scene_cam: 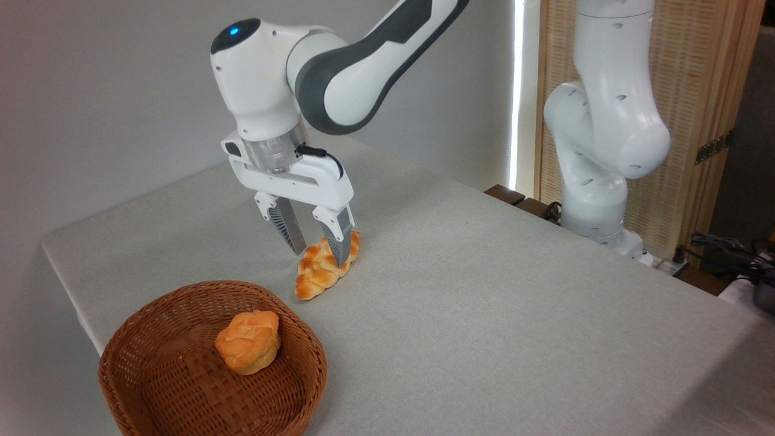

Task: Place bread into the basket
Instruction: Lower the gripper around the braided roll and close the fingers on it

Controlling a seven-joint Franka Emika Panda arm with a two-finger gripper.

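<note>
The bread [321,269], a braided golden-orange roll, lies on the grey table just behind the basket's far rim. My gripper [319,253] hangs directly over the roll's upper half, open, with one finger on each side of it; the right finger [340,242] overlaps the roll, and I cannot tell whether the pads touch it. The round brown wicker basket [151,321] sits at the table's near left corner.
A round lumpy orange bun [248,341] rests inside the basket. The table's left edge [66,290] runs close beside the basket. The arm's white base [596,151] stands at the back right, with cables and dark gear [732,257] at the far right.
</note>
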